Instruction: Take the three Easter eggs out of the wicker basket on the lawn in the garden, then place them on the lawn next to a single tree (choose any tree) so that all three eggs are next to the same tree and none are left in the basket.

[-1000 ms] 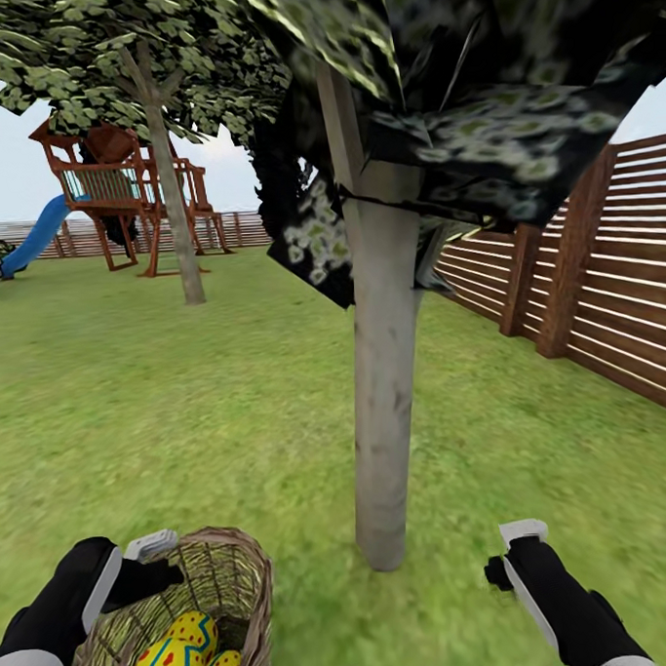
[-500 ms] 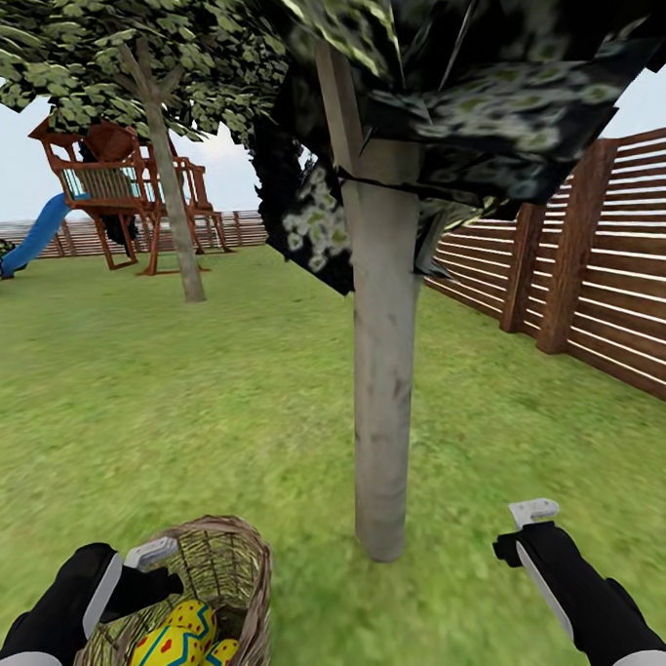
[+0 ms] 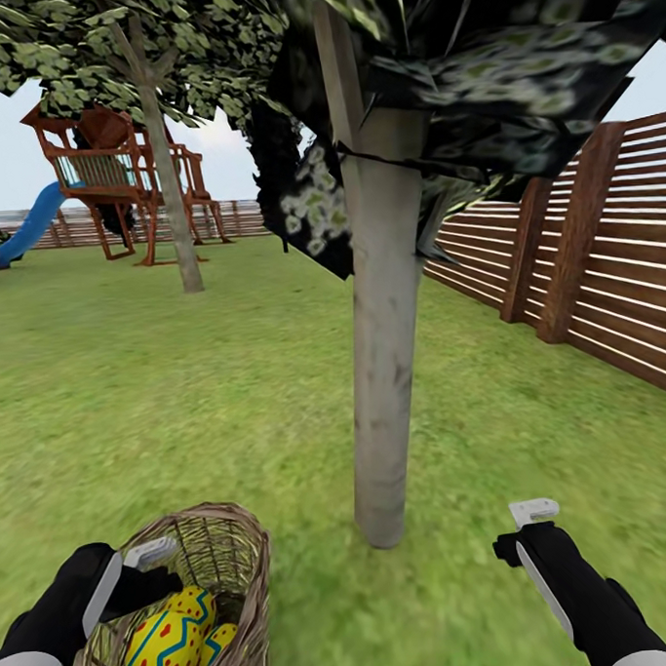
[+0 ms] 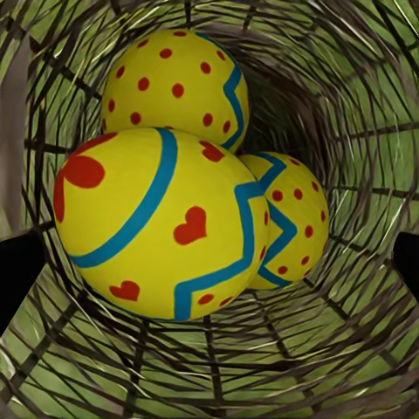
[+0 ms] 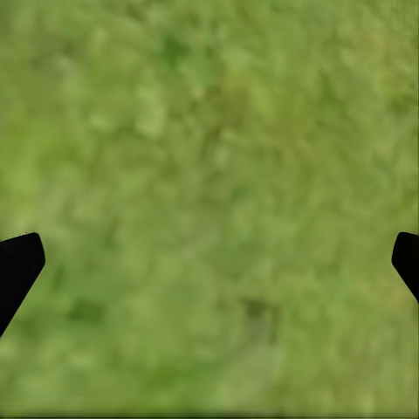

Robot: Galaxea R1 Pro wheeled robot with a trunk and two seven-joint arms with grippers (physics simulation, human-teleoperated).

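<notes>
Three yellow Easter eggs (image 3: 162,649) with blue zigzags and red dots lie in the brown wicker basket (image 3: 241,533) at the lower left of the head view. In the left wrist view the eggs (image 4: 161,223) are bunched at the bottom of the basket (image 4: 349,105). My left gripper (image 3: 156,583) reaches over the basket's near rim; its fingertips stand wide apart, open, with nothing between them (image 4: 209,262). The tree (image 3: 384,369), with its pale trunk and dark crown, stands just right of the basket. My right gripper (image 3: 516,530) hovers open over the lawn (image 5: 209,131), right of the trunk.
A dark slatted wooden fence (image 3: 604,280) runs along the right. Farther back on the lawn (image 3: 179,380) stand a second tree (image 3: 171,215) and a wooden playset (image 3: 100,179) with a blue slide. Dark leaf clumps (image 3: 475,62) hang low overhead.
The whole view has shifted, so the camera moved; the trunk's base and the basket sit a little higher in the picture. The right gripper rose slightly. The left gripper stays at the basket.
</notes>
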